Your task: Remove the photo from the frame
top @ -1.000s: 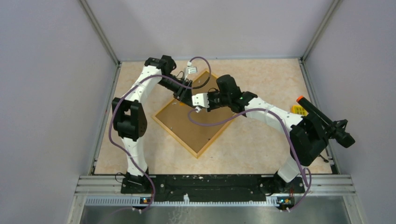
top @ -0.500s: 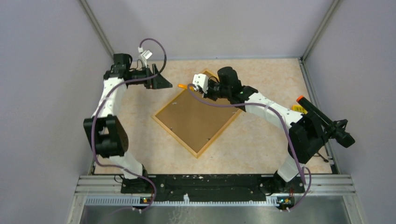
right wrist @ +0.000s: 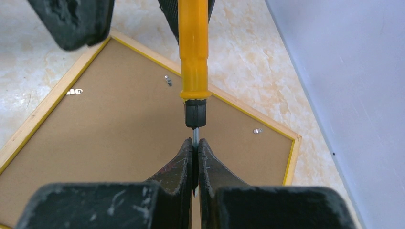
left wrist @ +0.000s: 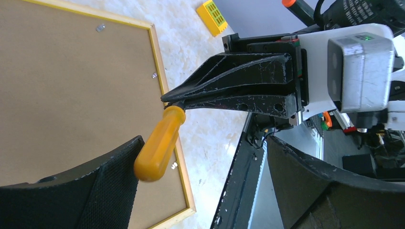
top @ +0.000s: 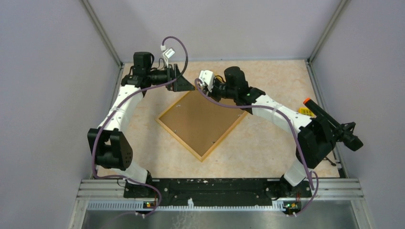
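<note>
Brown back of the frame (top: 203, 121) faces up on the table (top: 267, 138); photo unseen, presumably beneath. Right gripper (right wrist: 195, 143) clamps the screwdriver (right wrist: 193, 47) shaft, handle toward the wide-open, empty left gripper (top: 184, 85), likely a handover.

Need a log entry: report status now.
Right gripper shut on screwdriver shaft. Left gripper open, by its handle. Frame face down, back panel on, photo unseen. Nothing in the way.
</note>
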Robot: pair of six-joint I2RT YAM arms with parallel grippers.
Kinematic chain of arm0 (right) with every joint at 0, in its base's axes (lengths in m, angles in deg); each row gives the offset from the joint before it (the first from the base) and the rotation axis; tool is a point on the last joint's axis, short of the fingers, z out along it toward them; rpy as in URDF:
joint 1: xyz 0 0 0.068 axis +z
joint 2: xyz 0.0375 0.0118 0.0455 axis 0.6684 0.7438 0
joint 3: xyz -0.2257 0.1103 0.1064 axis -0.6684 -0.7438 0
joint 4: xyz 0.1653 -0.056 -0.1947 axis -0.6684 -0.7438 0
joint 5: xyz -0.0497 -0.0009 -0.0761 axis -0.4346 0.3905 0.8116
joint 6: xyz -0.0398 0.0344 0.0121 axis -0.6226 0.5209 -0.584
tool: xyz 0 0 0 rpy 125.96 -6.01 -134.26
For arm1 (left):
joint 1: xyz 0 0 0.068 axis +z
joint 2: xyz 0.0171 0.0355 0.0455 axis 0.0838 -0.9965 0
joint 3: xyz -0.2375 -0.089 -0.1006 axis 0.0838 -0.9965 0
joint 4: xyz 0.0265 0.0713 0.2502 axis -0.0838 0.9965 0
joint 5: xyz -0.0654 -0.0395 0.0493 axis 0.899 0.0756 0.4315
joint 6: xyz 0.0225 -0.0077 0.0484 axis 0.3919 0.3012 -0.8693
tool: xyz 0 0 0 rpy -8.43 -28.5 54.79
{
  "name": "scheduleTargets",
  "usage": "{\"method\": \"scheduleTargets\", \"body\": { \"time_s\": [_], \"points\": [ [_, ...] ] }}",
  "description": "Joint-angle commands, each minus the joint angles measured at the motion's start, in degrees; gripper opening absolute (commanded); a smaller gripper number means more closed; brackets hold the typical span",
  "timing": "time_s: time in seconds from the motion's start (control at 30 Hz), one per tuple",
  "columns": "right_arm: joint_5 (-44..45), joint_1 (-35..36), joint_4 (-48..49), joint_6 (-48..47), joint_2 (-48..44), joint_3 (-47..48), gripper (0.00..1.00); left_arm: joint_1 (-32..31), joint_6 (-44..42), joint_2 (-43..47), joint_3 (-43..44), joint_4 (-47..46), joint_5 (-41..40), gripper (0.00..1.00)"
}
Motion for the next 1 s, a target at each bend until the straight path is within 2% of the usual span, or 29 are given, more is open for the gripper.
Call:
{"method": "scheduleTargets", "body": {
  "time_s": [0.0,0.07,0.27,0.37,0.53,0.67,0.97],
  "points": [
    [-1.8,0.9,3.7,-0.3,-4.2,-0.4,0.0,-0.2,1.1,0.9,-0.7,-0.8,1.0,0.99],
    [-1.9,1.3,3.7,-0.6,-4.6,-0.9,0.0,-0.8,1.5,0.5,-1.1,-1.6,3.1,0.99],
    [-1.7,1.5,3.7,-0.8,-5.3,-1.7,0.0,-1.2,2.6,0.2,-2.0,-2.7,2.7,0.98],
    [-2.0,1.6,3.6,-1.1,-5.7,-2.2,0.0,-1.3,4.6,-0.1,-2.2,-4.3,3.5,0.82],
    [-2.6,1.9,3.7,-1.9,-5.9,-2.4,0.0,-1.9,5.4,-0.6,-2.4,-4.4,2.9,0.62],
    [-2.6,2.1,3.6,-2.1,-5.8,-2.4,0.0,-2.6,4.7,-0.8,-2.6,-3.6,2.2,0.54],
    [-3.1,2.4,3.7,-2.5,-5.8,-2.6,0.0,-2.7,5.4,-1.3,-3.0,-4.5,1.7,0.25]
  ]
}}
